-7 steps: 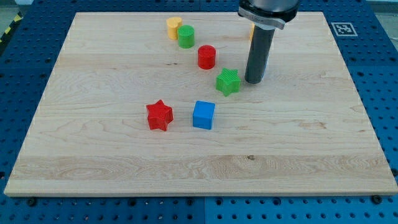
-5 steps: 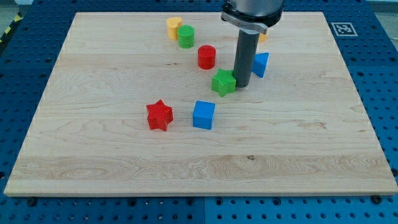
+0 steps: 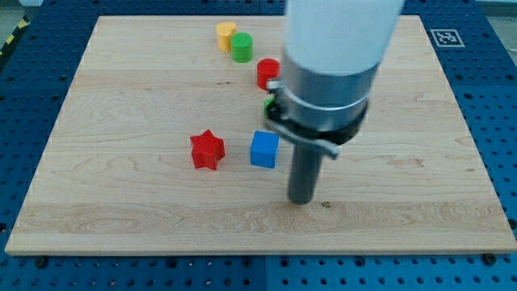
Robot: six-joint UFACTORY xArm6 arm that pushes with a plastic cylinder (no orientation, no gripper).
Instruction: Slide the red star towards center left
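Fingers are missing on this arm, so nothing can open, close or grab; your rod only pushes. Your tip is down on the wooden board, near the front and a little right of the middle.

You want the red star. It sits to the left of your tip and a bit farther back, well apart from it. The blue cube sits between them, just right of the star, not touching it.

That is the tricky part. To push the star left, you need your tip on the star's right side, and the blue cube is close to that spot. You may have to slip into the gap between them, or the cube could get shoved too.

Farther back are a red cylinder, a green cylinder and a yellow block. The arm hides most of a small green block.
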